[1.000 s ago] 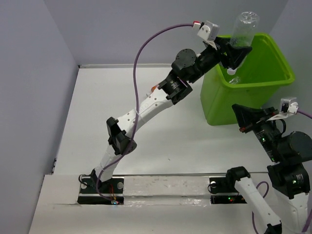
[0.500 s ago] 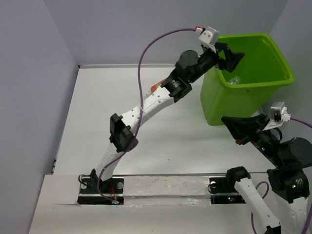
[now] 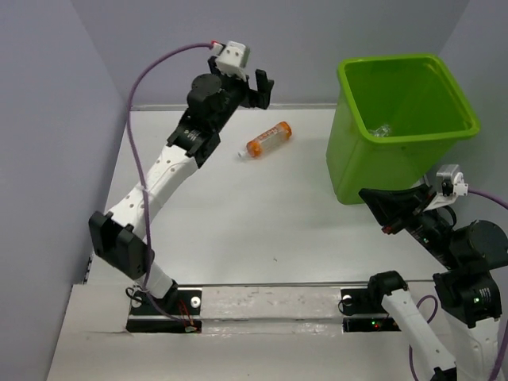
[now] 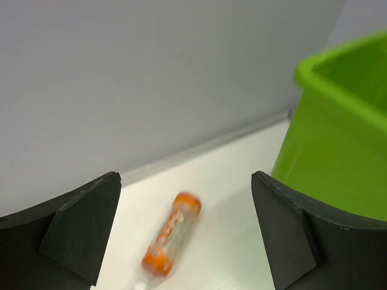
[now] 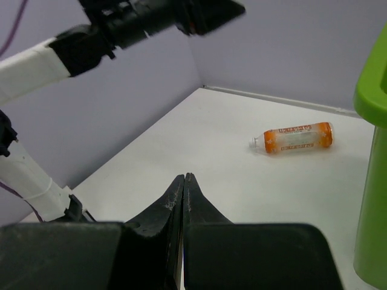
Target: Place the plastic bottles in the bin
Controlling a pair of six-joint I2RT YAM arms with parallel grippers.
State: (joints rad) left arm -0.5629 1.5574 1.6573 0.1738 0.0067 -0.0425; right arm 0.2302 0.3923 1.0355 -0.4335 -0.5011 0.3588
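Observation:
One orange bottle (image 3: 267, 140) with a white cap lies on its side on the white table, left of the lime-green bin (image 3: 353, 171). My left gripper (image 3: 258, 86) is open and empty, held high over the table in front of that bottle. In the left wrist view the bottle (image 4: 171, 232) lies blurred between the open fingers, with the bin (image 4: 338, 139) to the right. A clear bottle (image 3: 381, 129) lies inside the bin. My right gripper (image 3: 373, 208) is shut and empty, in front of the bin. The right wrist view shows the orange bottle (image 5: 296, 138) far ahead of its tips (image 5: 183, 178).
The grey back wall and left wall enclose the table (image 3: 238, 222). The bin's rim (image 5: 373, 90) stands at the right edge of the right wrist view. The left arm (image 5: 91, 36) reaches across the top of that view.
The left gripper let go of the clear bottle over the bin, then swung left to a place in front of the orange bottle. The right gripper shifted slightly left.

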